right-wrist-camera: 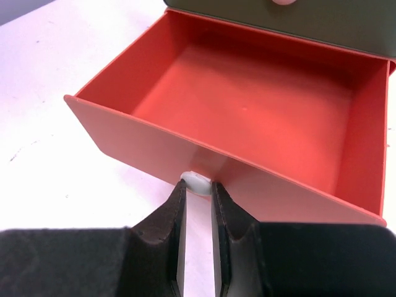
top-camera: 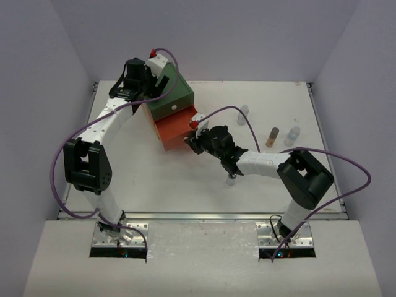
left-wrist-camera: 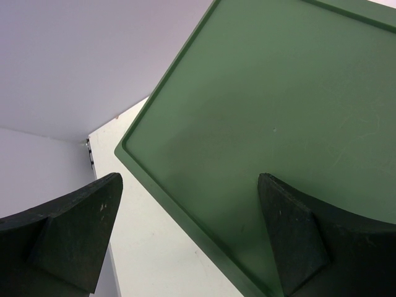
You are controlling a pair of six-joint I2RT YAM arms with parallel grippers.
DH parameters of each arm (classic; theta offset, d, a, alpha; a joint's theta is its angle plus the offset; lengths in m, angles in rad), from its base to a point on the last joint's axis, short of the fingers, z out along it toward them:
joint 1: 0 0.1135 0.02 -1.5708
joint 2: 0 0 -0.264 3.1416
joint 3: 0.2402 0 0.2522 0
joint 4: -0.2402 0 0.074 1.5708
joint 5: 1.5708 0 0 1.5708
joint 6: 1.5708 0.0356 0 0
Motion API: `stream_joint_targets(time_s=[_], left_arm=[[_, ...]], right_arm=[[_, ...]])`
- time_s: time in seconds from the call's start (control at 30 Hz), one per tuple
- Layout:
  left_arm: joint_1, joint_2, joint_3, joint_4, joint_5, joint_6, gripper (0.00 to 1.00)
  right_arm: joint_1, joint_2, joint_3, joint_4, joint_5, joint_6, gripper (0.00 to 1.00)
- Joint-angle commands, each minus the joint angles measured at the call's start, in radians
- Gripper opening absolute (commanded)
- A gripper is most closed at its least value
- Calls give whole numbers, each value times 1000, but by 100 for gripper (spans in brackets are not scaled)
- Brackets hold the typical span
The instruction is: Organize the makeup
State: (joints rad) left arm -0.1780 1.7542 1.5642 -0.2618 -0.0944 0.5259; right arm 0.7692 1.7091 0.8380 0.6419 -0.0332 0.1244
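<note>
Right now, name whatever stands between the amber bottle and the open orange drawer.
Only the right claw itself, shut on the white knob of the drawer, lies between them; the amber bottle stands free and upright.

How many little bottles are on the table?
3 clearly: one clear bottle at the back, an amber bottle nearer, a second clear bottle just right of it. A small thing under the right arm may be a fourth.

White table (top-camera: 154, 185) between plain pale lilac walls (top-camera: 247, 37); even light
</note>
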Motion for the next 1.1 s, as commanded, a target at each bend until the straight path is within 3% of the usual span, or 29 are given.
stream_joint_targets(time_s=[0.0,0.03,0.1,0.23,0.3,0.43,0.53,0.67,0.8,0.9,1.0,1.07], left_arm=[[-5,30,-3,-138,1,3,92],[-5,28,-3,-139,2,3,92],[-5,25,-3,-140,5,1,92],[-5,25,-7,-146,13,-1,92],[-5,26,-9,-146,16,-1,92],[-5,30,-7,-145,23,-2,91],[-3,36,-2,-144,26,-6,92],[-5,34,8,-149,37,-13,91],[-5,31,19,-160,44,-16,92],[-5,28,18,-167,38,-11,92],[-5,24,20,-173,36,-7,92],[-5,23,24,-176,33,-4,92]], right_arm=[[5,-49,26,-21,-51,-5,22],[5,-54,32,-39,-57,-2,28],[4,-72,45,-84,-49,0,61],[-7,-158,21,-113,-15,-36,82],[-16,-203,12,-147,-45,-65,88],[-80,-322,68,-295,-133,-62,97],[-204,-370,183,-467,-166,19,99],[-358,-329,389,-769,-113,79,99],[-550,-194,602,-1087,-161,161,99],[-622,-96,663,-1166,-122,173,99],[-633,-29,687,-1150,-8,139,99],[-633,29,700,-1101,-25,107,99]])
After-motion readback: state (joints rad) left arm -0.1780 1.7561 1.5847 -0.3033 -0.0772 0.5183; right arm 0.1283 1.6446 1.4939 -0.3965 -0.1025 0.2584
